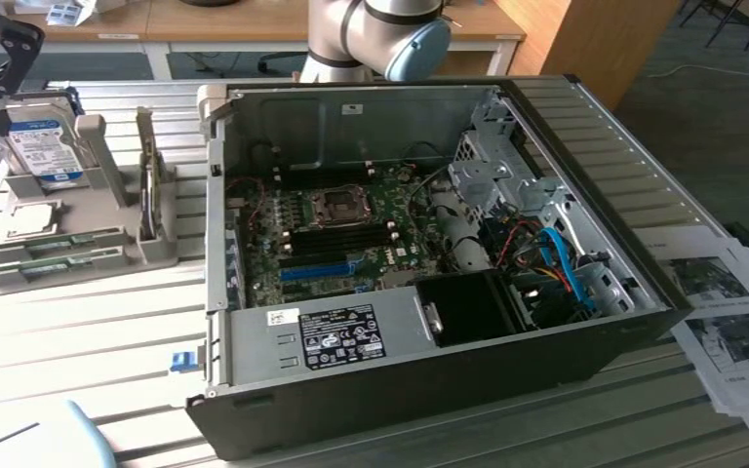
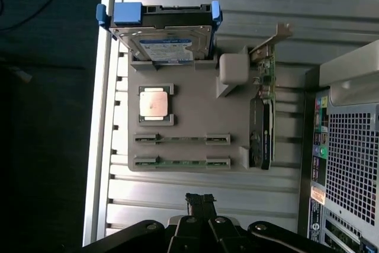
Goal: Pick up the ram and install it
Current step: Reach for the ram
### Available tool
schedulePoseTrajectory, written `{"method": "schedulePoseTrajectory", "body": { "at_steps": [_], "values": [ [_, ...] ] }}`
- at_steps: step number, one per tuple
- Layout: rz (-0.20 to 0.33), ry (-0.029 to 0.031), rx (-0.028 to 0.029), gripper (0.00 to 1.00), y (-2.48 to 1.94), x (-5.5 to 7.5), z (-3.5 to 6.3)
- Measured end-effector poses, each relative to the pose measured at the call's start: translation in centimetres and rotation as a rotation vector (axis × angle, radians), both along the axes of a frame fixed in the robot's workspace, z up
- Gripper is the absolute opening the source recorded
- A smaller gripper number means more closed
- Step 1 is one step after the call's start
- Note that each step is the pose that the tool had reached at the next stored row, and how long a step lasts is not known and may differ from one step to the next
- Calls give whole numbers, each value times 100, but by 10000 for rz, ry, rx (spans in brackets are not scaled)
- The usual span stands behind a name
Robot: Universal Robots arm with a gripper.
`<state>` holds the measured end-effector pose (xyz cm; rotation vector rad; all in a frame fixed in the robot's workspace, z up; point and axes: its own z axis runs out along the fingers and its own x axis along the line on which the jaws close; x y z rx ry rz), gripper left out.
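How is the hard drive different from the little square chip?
The hard drive stands on its edge in a slot; the processor chip lies flat in a recess. The hard drive is bigger, with a blue label; the chip is small, square and plain metal. Both sit on the gray holder.

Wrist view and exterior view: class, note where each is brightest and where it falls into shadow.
Wrist view: glare runs along the table edge; the floor beyond is almost black. Exterior view: the computer case is evenly lit inside, darkest at its black shroud; the papers look pale.
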<state>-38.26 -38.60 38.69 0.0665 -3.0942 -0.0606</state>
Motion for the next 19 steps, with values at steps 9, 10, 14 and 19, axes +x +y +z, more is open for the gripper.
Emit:
{"method": "schedulePoseTrajectory", "body": {
  "at_steps": [9,10,14,19],
  "values": [
    [0,0,15,10,140,0,-26],
    [-1,-1,18,10,155,0,-30],
    [0,1,26,10,218,0,-41],
    [-1,-1,35,10,302,0,-58]
  ]
}}
